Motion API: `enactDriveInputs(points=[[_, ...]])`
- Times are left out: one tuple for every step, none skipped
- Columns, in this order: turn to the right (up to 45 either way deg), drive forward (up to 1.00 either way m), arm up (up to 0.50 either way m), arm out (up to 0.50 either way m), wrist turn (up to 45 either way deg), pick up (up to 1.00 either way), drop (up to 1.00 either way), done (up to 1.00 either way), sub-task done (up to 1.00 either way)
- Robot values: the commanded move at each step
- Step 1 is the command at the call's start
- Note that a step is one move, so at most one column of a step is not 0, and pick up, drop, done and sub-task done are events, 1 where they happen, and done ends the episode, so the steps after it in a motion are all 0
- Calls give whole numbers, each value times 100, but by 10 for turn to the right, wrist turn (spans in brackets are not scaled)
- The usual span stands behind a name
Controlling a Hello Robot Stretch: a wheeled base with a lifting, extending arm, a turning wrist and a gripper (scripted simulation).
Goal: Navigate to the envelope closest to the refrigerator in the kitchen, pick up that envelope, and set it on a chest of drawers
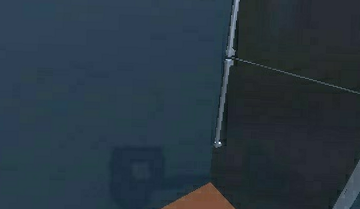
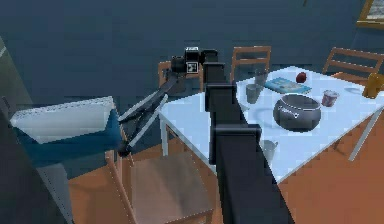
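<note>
One pale, blue-bottomed slab (image 2: 62, 120), perhaps the envelope, shows near the gripper (image 2: 128, 136), whose hold we cannot tell, beside the white table (image 2: 195, 120); we judge pickup in hand, next seeking drawers.

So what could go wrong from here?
The arm reaches across the table, close to a cup and a bowl; swinging could knock them. The gripper hangs near a chair and may snag it. Ahead, a dark wall looks very close, so driving forward might bump it.
</note>
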Motion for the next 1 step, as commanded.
enactDriveInputs(points=[[0, 0, 0, -42, 0, 0, 0, 0, 0]])
